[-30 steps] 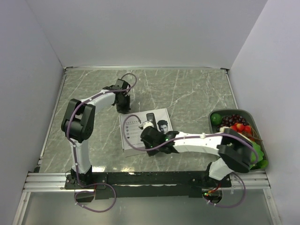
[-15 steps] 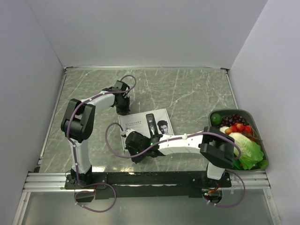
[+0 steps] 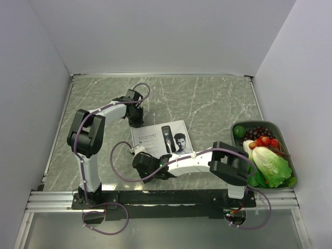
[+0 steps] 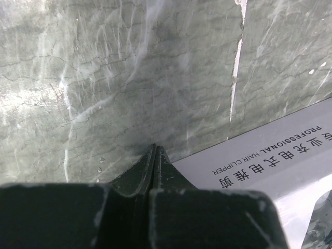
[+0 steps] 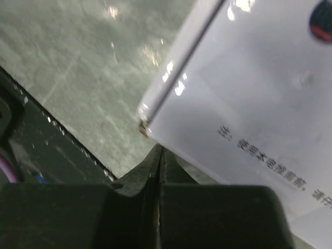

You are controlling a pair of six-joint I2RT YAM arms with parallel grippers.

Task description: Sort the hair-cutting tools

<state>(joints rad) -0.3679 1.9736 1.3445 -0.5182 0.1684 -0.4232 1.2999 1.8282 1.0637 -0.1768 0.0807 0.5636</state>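
None of the hair-cutting tools show loose on the table. A closed white box [image 3: 155,138], printed with a clipper and a man's face, lies flat at the centre. My left gripper [image 3: 136,122] is shut and empty, its tips [image 4: 154,148] low over the marble beside the box's far-left corner [image 4: 280,153]. My right gripper [image 3: 140,160] is also shut and empty. Its tips [image 5: 160,149] sit just under the box's near-left corner [image 5: 238,78]; I cannot tell if they touch it.
A dark green tray [image 3: 259,123] at the right edge holds a lettuce [image 3: 268,163], red tomatoes [image 3: 265,140], dark grapes [image 3: 258,132] and a lime [image 3: 238,130]. White walls close in the table. A metal rail [image 3: 57,199] runs along the near edge.
My right arm has swept left along the box's near side, from its middle to its near-left corner. The box has shifted slightly. The left gripper has barely moved.
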